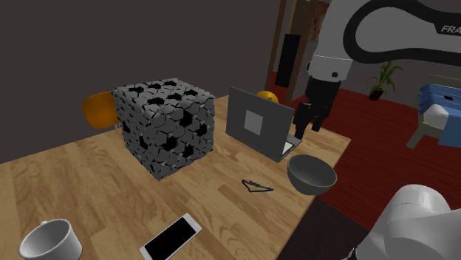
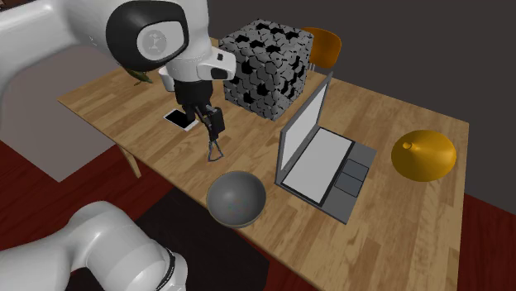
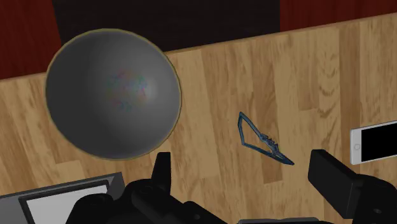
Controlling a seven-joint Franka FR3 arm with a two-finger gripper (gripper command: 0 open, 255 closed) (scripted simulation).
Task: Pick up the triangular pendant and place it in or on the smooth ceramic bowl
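Wrist view: my fingers (image 3: 337, 184) stood wide apart, released, clasping nothing and touching nothing. The triangular pendant (image 3: 262, 141) lay flat on the wooden surface (image 3: 254, 70) below them, roughly in line with the gap and clear of both fingers. It sat between the grey bowl (image 3: 113, 95) and a white phone (image 3: 375, 141), touching neither. The grey bowl stood upright and empty near the edge of the surface.

In the second exterior view my fingers hung above the triangular pendant. The grey bowl was near it, and an open laptop (image 2: 327, 157) stood beyond.

Writing: in the shoulder view, white letters on my arm (image 1: 414, 37), cut off by the picture's edge, read "FRA". A round emblem (image 2: 155, 41) on a dark joint could not be read. The white phone's screen was black.
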